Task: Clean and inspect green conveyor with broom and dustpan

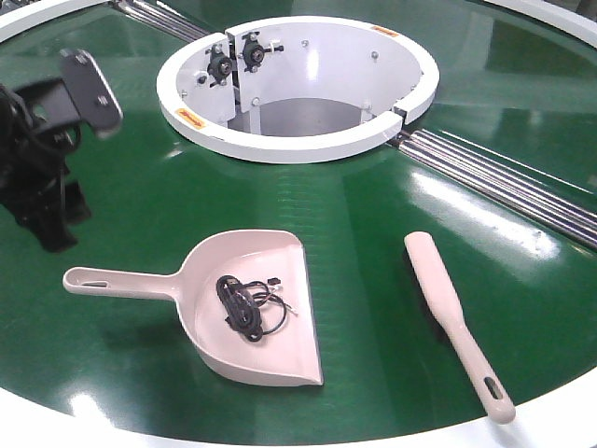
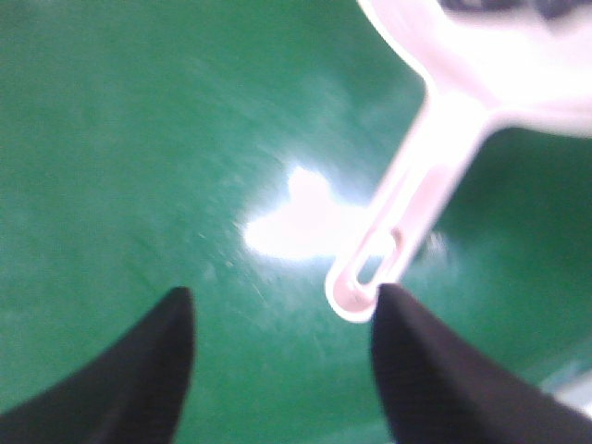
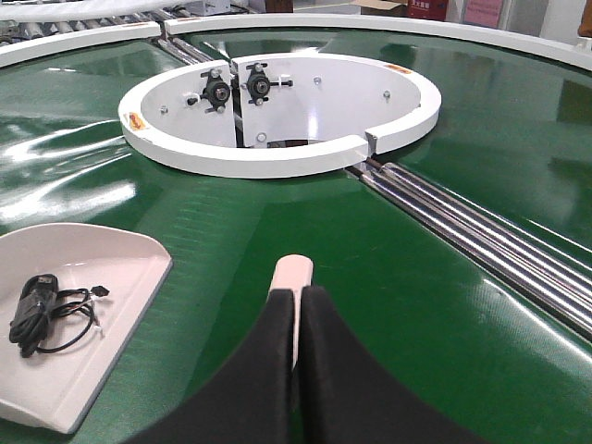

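The dustpan (image 1: 252, 308) lies on the green conveyor (image 1: 373, 233), its handle pointing left, with a black cable bundle (image 1: 244, 303) in its scoop. The broom (image 1: 452, 317) lies flat on the belt to its right, handle end near the front rim, with nothing holding it in the front view. My left gripper (image 1: 51, 219) hovers open above the end of the dustpan handle. In the left wrist view the handle's slotted end (image 2: 365, 277) lies beside the right fingertip of my left gripper (image 2: 282, 294). My right gripper (image 3: 298, 291) is shut, with the broom tip (image 3: 291, 271) showing beyond it. It is out of the front view.
The white central ring (image 1: 298, 145) stands behind the dustpan, with bearing mounts on its inner wall. Steel rollers (image 1: 494, 182) run from the ring toward the right edge. The white outer rim (image 1: 560, 420) curves along the front. The dustpan also shows in the right wrist view (image 3: 65, 314).
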